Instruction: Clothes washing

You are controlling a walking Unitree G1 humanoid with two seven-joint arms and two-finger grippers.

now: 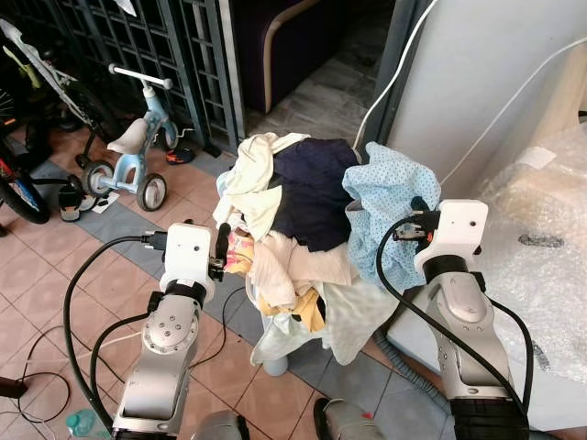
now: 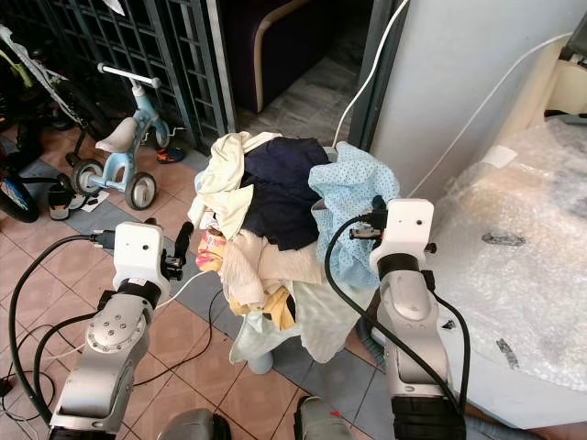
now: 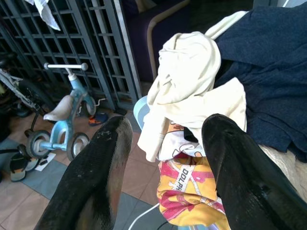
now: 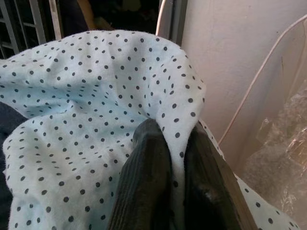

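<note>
A heap of clothes (image 1: 303,229) overflows a pale basket (image 3: 140,108) right in front of me: a cream garment (image 3: 192,81), a navy one (image 1: 316,188), a yellow printed piece (image 3: 184,191) and a light blue dotted cloth (image 1: 390,197). My right gripper (image 4: 176,158) is shut on a fold of the dotted cloth (image 4: 86,120) at the heap's right side. On the heap's left side my left gripper (image 3: 165,158) stands open, its fingers (image 3: 103,167) just short of the cream and yellow pieces.
A blue child's tricycle (image 1: 133,151) and bicycles stand at the left by a dark metal grille (image 1: 138,46). A white wall (image 1: 486,64) with cables and a bubble-wrapped bulk (image 1: 541,238) close the right. Cables trail on the tiled floor (image 1: 55,302).
</note>
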